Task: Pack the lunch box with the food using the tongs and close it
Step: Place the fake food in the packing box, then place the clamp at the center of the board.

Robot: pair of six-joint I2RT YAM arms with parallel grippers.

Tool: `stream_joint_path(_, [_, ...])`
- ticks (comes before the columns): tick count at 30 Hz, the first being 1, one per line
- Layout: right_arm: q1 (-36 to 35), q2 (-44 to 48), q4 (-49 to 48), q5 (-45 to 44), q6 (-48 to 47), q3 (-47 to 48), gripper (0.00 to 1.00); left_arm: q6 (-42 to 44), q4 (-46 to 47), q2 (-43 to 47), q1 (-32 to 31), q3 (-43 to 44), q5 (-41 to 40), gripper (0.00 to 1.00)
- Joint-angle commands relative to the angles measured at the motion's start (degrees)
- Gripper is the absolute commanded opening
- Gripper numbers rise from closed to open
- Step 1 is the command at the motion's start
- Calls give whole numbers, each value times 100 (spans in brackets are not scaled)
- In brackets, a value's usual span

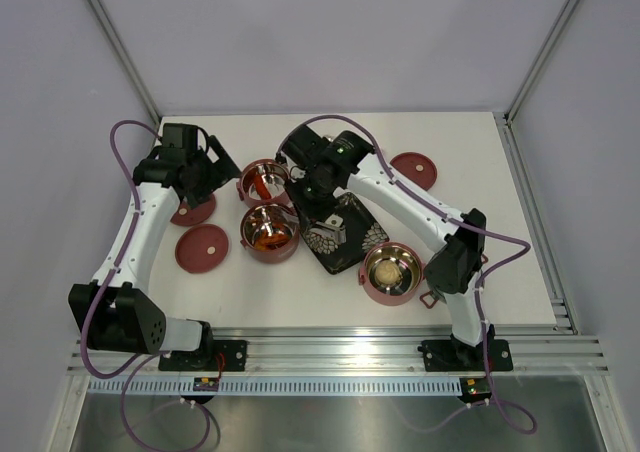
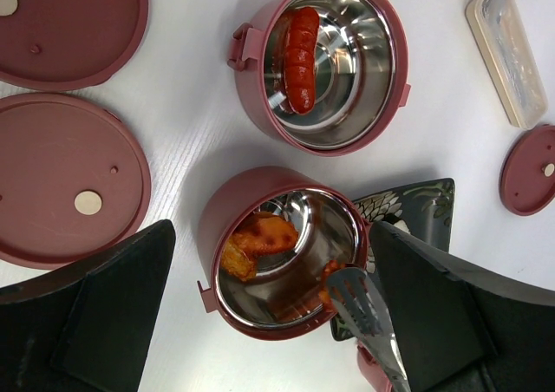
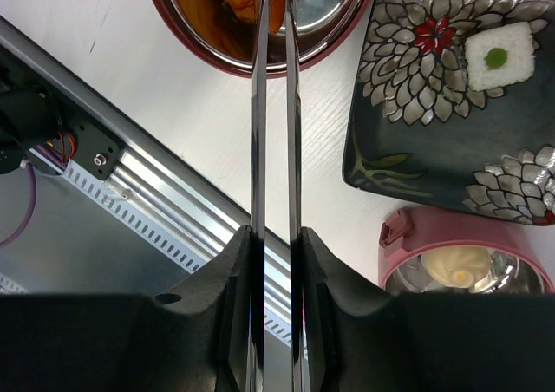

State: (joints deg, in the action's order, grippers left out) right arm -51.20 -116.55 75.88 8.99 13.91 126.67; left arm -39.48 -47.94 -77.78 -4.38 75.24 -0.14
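Three bowls (image 1: 263,180) stand on the white worktop (image 1: 470,142): a sausage (image 2: 299,58) in the far one, orange chunks (image 2: 260,236) in the middle one, a ball (image 1: 385,269) in the right one. Three lids (image 1: 202,249) and one plate (image 2: 416,205) lie around them. The right jaws are closed on the tongs (image 3: 257,106), whose tips are in the middle bowl. The left jaws are wide apart and hold nothing. The walls (image 1: 330,32) are pale.

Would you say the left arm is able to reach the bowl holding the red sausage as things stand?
Probably yes: the open left gripper hovers close by the sausage bowl, which is uncovered, and the tongs in the right gripper dip into the neighbouring bowl, not across it.
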Motion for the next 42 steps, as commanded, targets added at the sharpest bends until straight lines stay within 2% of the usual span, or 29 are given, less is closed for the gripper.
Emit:
stream_joint_path(1, [-92, 45, -266, 252, 6, -160, 9, 46, 57, 52, 52, 228, 41, 99])
stream_joint_path(4, [-92, -51, -363, 261, -20, -205, 18, 46, 57, 61, 52, 228, 41, 99])
stream_joint_path(9, [-92, -201, -380, 261, -11, -81, 40, 37, 66, 87, 52, 193, 41, 99])
stream_joint_path(14, [-92, -236, -354, 173, -55, -20, 47, 29, 66, 87, 52, 210, 41, 99])
stream_joint_path(18, [-92, -254, -354, 94, -82, 50, 44, 11, 66, 70, 60, 210, 41, 99])
stream_joint_path(23, [-74, -96, -398, -389, -143, 217, 28, 11, 66, 52, 60, 219, 41, 99])
stream_joint_path(26, [4, 9, -425, -503, -126, 305, 24, 11, 75, 43, 60, 228, 41, 99])
stream_joint_path(30, [224, 246, -486, -828, -134, 271, 23, 2, 57, 43, 60, 271, 41, 99])
stream_joint_path(35, [1119, 931, -713, -1461, -3, -133, 23, 28, 31, 26, 52, 280, 41, 99])
stream_joint_path(42, [2649, 2013, -1320, -2358, 226, -1960, 24, 46, 22, -9, 60, 324, 41, 99])
